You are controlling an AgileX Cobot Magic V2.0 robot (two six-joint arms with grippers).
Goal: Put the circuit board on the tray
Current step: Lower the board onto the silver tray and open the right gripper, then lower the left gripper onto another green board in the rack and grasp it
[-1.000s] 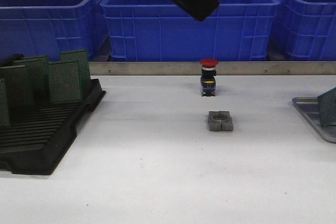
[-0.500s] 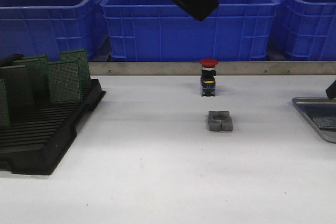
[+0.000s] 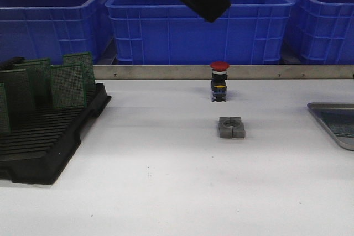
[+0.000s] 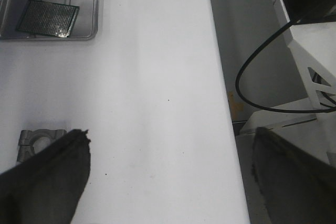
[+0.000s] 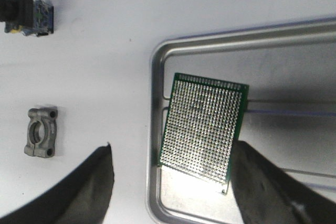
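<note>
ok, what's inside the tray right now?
One green perforated circuit board lies flat on the ribbed floor of the tray, near one end. The right gripper's fingers cover a board corner and part of the floor; nothing else shows on the visible floor.

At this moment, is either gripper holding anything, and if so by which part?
Nothing is held. The circuit board lies flat in the tray, between the right gripper's spread fingers and touched by neither. The left gripper is open over bare table.

Tray: silvery metal, dull sheen. Board: green, perforated. Crates: glossy blue plastic. Rack: matt black plastic.
</note>
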